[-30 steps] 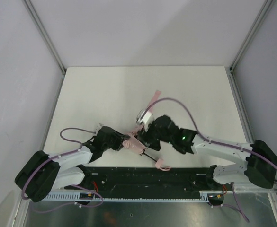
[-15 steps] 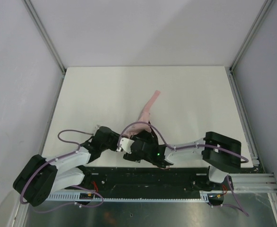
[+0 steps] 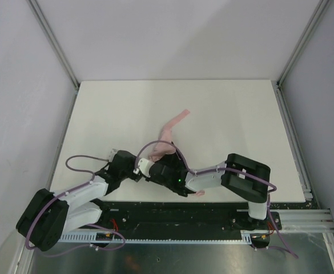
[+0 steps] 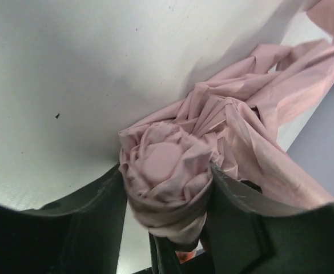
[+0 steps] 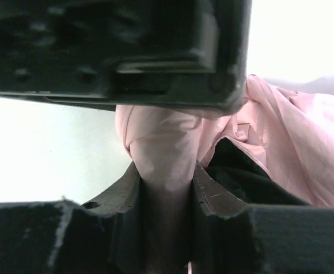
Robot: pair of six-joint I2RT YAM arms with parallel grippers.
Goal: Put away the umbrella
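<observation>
The pale pink umbrella (image 3: 165, 147) lies bunched near the table's front middle, with a strip of fabric trailing up and to the right. My left gripper (image 3: 137, 170) is half open around the rolled end of the umbrella (image 4: 165, 165), its jaws on both sides. My right gripper (image 3: 155, 171) comes in from the right, right against the left one, and is shut on a pink part of the umbrella (image 5: 164, 154). A small pink piece, probably the handle (image 3: 200, 193), shows at the table's front edge behind the right arm. The dark shaft is hidden.
The white table (image 3: 224, 120) is walled by grey panels and metal posts at the back and sides. A black rail (image 3: 172, 214) runs along the front edge. The left gripper's black body (image 5: 115, 51) fills the top of the right wrist view.
My right arm has swung left across the table and folded in against the left gripper. The umbrella is drawn in shorter, with its loose strip now curling to the right.
</observation>
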